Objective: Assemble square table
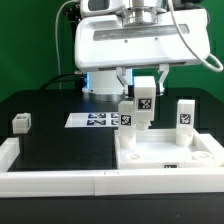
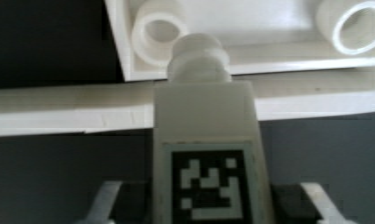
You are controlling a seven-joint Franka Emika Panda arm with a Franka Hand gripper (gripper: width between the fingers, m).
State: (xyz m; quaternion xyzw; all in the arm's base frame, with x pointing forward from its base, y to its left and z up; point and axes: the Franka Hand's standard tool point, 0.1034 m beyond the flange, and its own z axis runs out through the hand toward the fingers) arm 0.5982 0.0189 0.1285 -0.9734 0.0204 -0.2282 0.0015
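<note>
A white leg (image 2: pixel 205 130) fills the wrist view, its black-and-white tag (image 2: pixel 209 185) closest to the lens and its rounded peg end pointing away. The grey fingers (image 2: pixel 106 200) sit on either side of it, closed on its flanks, so the gripper (image 1: pixel 143 86) is clamped on this leg. In the exterior view the leg hangs upright under the gripper, over the front part of the tabletop (image 1: pixel 165 155); whether its lower end touches the slab cannot be told.

Beyond the peg end, the wrist view shows the white tabletop with two round sockets (image 2: pixel 163 30) near its corners; the peg points between them, not into either.

In the exterior view a second leg (image 1: pixel 128 122) stands upright just beside the held one, toward the exterior view's left edge of the tabletop. A third leg (image 1: pixel 185 116) stands upright near the tabletop's corner on the exterior view's right, well apart from the other two. The tabletop itself lies flat on the black table (image 1: pixel 60 145), on the exterior view's right.

The marker board (image 1: pixel 92 120) lies flat behind, left of the legs. A fourth leg (image 1: pixel 20 122) rests alone far to the exterior view's left. A long white rail (image 1: pixel 60 180) runs along the front.
</note>
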